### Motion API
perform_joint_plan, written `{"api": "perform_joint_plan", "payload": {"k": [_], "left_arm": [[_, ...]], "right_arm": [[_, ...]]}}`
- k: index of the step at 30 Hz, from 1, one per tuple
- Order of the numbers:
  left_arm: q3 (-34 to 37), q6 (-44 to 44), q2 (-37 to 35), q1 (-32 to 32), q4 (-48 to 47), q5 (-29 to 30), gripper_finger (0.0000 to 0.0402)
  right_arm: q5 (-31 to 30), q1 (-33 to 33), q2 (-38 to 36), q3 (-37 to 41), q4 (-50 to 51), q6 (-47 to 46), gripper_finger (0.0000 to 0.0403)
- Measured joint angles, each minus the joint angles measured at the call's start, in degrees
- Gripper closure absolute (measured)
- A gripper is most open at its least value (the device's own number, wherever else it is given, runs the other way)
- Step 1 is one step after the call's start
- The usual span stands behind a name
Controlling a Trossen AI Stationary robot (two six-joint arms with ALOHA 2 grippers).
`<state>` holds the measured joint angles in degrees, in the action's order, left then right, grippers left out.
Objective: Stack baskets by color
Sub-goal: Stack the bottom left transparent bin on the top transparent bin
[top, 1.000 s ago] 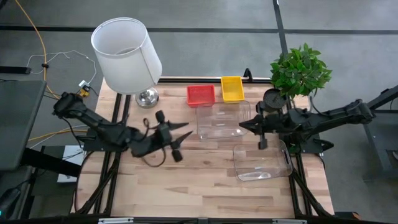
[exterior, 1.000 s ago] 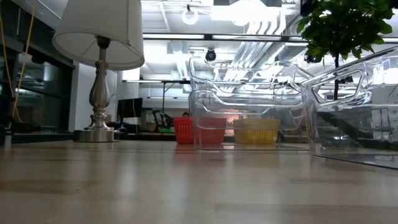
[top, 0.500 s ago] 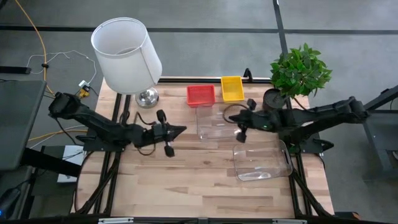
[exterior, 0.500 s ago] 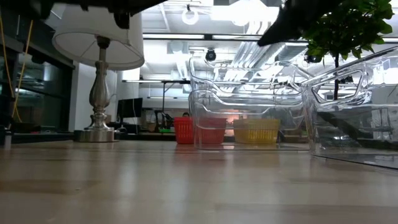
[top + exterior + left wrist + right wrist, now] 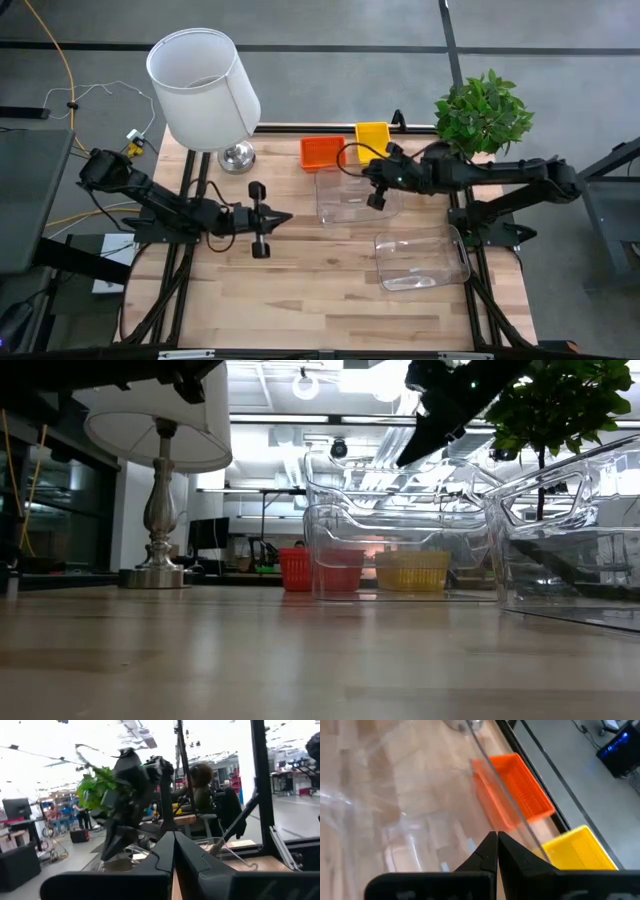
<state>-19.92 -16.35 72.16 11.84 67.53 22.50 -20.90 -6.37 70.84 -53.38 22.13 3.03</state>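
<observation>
A red-orange basket and a yellow basket rest side by side on their bottoms at the table's far edge; both also show in the right wrist view as the red-orange basket and the yellow basket. A clear tub stands just in front of them, and a second clear tub lies nearer and to the right. My right gripper is shut and hangs above the first tub's far rim, slanting down toward the baskets. My left gripper is shut, level, left of that tub, holding nothing.
A lamp with a white shade stands at the far left corner on a metal base. A potted plant stands at the far right corner. Bare wooden table lies along the near edge.
My left gripper has shut on nothing, sunk a little and tipped to point level toward the right. My right gripper has gone toward the table's left and far edge, over the clear tub toward the baskets, tipping downward, still shut. Baskets and tubs have not moved.
</observation>
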Motion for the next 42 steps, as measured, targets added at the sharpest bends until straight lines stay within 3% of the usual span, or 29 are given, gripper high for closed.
{"api": "perform_joint_plan", "payload": {"k": [8, 11, 15, 19, 23, 26, 31, 34, 36, 40, 42], "left_arm": [[-0.1, -5.3, -0.9, 1.4, 0.5, 1.2, 0.0401], [-0.1, -5.3, -0.9, 1.4, 0.4, 1.3, 0.0401], [-0.1, -5.4, -0.9, 1.4, 0.4, 2.3, 0.0401], [-0.1, -5.4, -0.9, 1.3, 0.3, 2.4, 0.0401], [-0.1, -5.3, -0.9, 1.3, -0.1, 2.5, 0.0401], [-0.1, -4.8, -0.9, 1.3, -0.4, 3.3, 0.0401], [-0.1, -3.5, -0.9, 1.5, -0.7, 3.7, 0.0401], [-0.1, -3.3, -0.9, 1.5, -0.7, 3.7, 0.0401], [-0.1, -3.3, -0.9, 1.5, -0.7, 3.7, 0.0401], [-0.1, -3.3, -0.9, 1.5, -0.7, 3.7, 0.0401], [-0.1, -3.3, -0.9, 1.5, -0.7, 3.7, 0.0401]], "right_arm": [[-1.2, 0.0, -0.1, 0.0, -6.8, 3.4, 0.0392], [-2.6, 0.1, 0.0, 0.0, -8.0, 6.4, 0.0350], [-6.2, -0.4, 1.2, -0.2, -7.5, 11.0, 0.0266], [-7.1, -0.8, 5.6, -5.7, 0.6, 12.6, 0.0190], [-12.5, -0.8, 11.4, -11.5, 8.3, 15.4, 0.0159], [-12.6, -1.1, 14.4, -14.4, 10.9, 17.1, 0.0156], [-11.5, -3.1, 17.6, -16.6, 14.7, 18.2, 0.0160], [-9.8, -4.7, 18.1, -16.7, 15.3, 18.4, 0.0188], [-8.0, -5.3, 18.1, -16.7, 15.6, 18.5, 0.0225], [-4.7, -5.7, 17.2, -16.7, 16.8, 18.5, 0.0348], [-2.7, -5.7, 16.4, -16.7, 16.5, 18.5, 0.0388]]}}
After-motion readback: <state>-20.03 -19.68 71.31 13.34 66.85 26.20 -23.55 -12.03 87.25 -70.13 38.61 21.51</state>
